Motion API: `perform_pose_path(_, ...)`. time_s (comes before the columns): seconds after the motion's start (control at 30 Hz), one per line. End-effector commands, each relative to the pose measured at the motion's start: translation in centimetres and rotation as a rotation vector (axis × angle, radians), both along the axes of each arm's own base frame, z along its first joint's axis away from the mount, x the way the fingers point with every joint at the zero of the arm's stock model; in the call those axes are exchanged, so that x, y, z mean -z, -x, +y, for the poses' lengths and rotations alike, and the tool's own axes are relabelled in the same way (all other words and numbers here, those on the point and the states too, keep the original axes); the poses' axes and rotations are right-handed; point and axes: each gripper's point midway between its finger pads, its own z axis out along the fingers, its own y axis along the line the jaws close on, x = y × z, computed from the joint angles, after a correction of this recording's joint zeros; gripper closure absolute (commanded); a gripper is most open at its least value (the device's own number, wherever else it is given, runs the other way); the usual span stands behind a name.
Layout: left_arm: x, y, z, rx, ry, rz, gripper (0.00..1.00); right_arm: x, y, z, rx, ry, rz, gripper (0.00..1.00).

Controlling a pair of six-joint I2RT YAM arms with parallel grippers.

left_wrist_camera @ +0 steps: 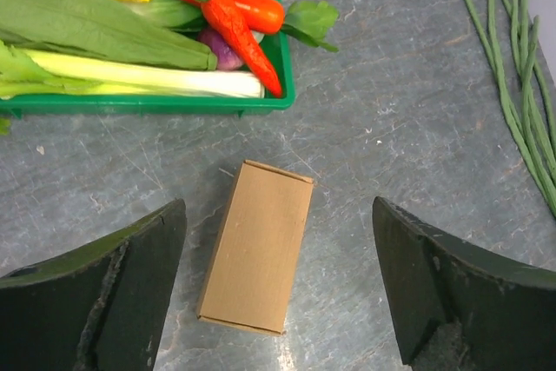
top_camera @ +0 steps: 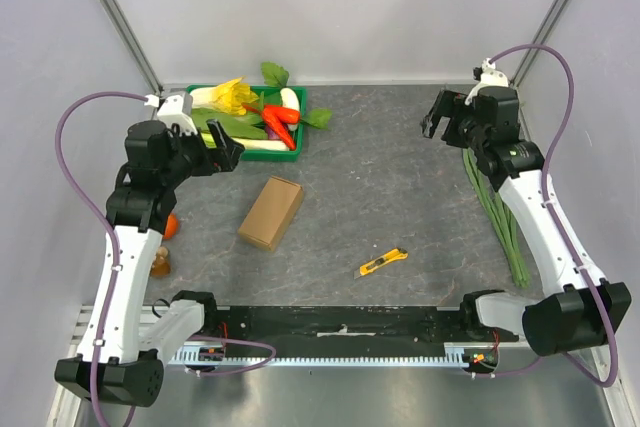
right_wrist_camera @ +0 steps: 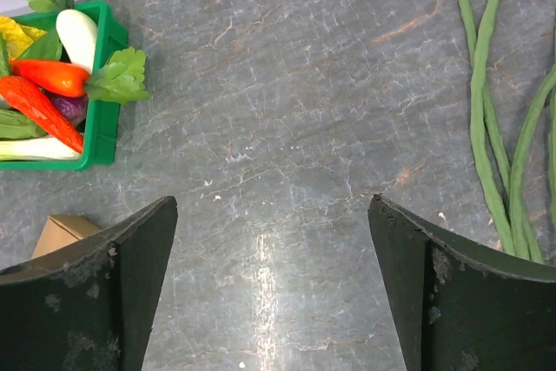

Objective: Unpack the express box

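The express box [top_camera: 271, 211] is a small plain brown cardboard box lying flat and closed on the grey table, left of centre. In the left wrist view the box [left_wrist_camera: 258, 245] lies below and between my open fingers. My left gripper [top_camera: 228, 152] is open and empty, raised above the table just behind and left of the box. My right gripper [top_camera: 437, 119] is open and empty, high at the back right, far from the box. In the right wrist view only a corner of the box [right_wrist_camera: 61, 232] shows at the left.
A green tray [top_camera: 292, 152] of vegetables stands at the back left. A yellow utility knife [top_camera: 383, 262] lies front centre. Long green beans [top_camera: 497, 215] lie along the right side. An orange object [top_camera: 171, 227] and a small bottle [top_camera: 160, 263] sit at the left edge.
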Motion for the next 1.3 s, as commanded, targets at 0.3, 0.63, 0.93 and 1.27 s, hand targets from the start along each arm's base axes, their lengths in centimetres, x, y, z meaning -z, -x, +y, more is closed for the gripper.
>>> perform_pose_path(0.3, 5.2, 0.3, -1.8, 0.061, 0.086, 0.147, 0.01, 3.2, 3.1, 0.8, -0.023, -0.071, 0.104, 0.02)
perform_pose_path(0.63, 9.9, 3.6, -0.3, -0.094, 0.14, 0.239, 0.06, 6.6, 5.1, 4.9, -0.149, -0.091, 0.149, 0.02)
perform_pose_path(0.93, 14.4, 4.0, -0.3, -0.131, 0.155, 0.396, 0.07, 7.9, 6.0, 11.4, -0.273, -0.062, 0.135, 0.04)
perform_pose_path(1.27, 18.8, -0.5, -3.4, -0.064, 0.308, 0.488, 0.11, 9.7, 7.7, 14.2, -0.311, -0.024, 0.154, 0.04)
